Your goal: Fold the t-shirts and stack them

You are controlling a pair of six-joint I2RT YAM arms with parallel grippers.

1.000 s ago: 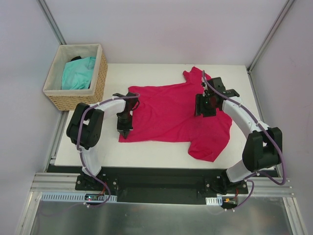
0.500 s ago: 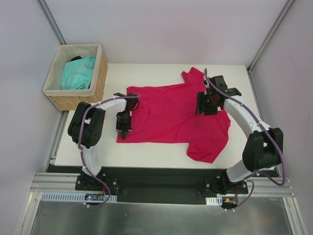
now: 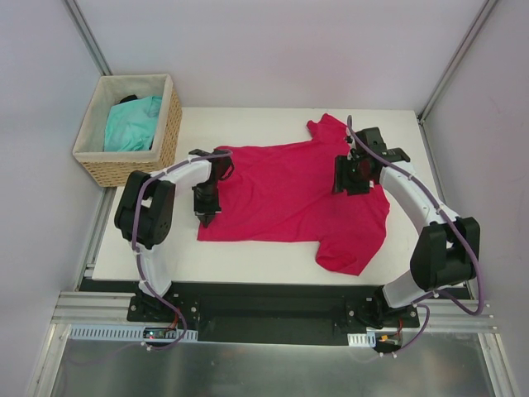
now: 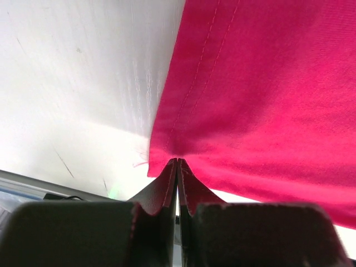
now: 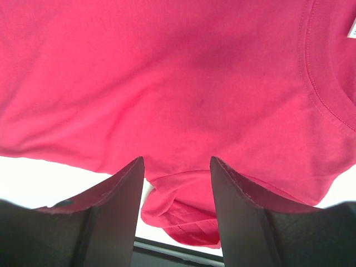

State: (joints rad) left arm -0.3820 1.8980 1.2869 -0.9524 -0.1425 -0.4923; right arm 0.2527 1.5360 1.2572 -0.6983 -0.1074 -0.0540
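The crimson-pink t-shirt [image 3: 289, 190] lies spread on the white table, neck toward the right and one sleeve [image 3: 326, 126] at the far edge. My left gripper [image 3: 205, 218] is at its near left hem corner. In the left wrist view the gripper [image 4: 177, 162] is shut, with the hem [image 4: 167, 146] puckered at its tips. My right gripper [image 3: 348, 187] hovers over the shirt's collar end, open, with only bunched fabric [image 5: 183, 214] below the gap [image 5: 177, 167]. The collar seam [image 5: 322, 94] and white neck label [image 5: 351, 28] show there. The turquoise t-shirt [image 3: 132, 122] sits crumpled in the basket.
A woven wicker basket [image 3: 169, 141] stands at the table's far left corner. Bare white tabletop [image 3: 248, 258] runs along the near edge and behind the shirt [image 3: 248, 124]. Frame posts rise at the back corners.
My left gripper has shifted slightly away from me along the shirt's left edge. The right gripper stayed almost in place over the collar end, still open.
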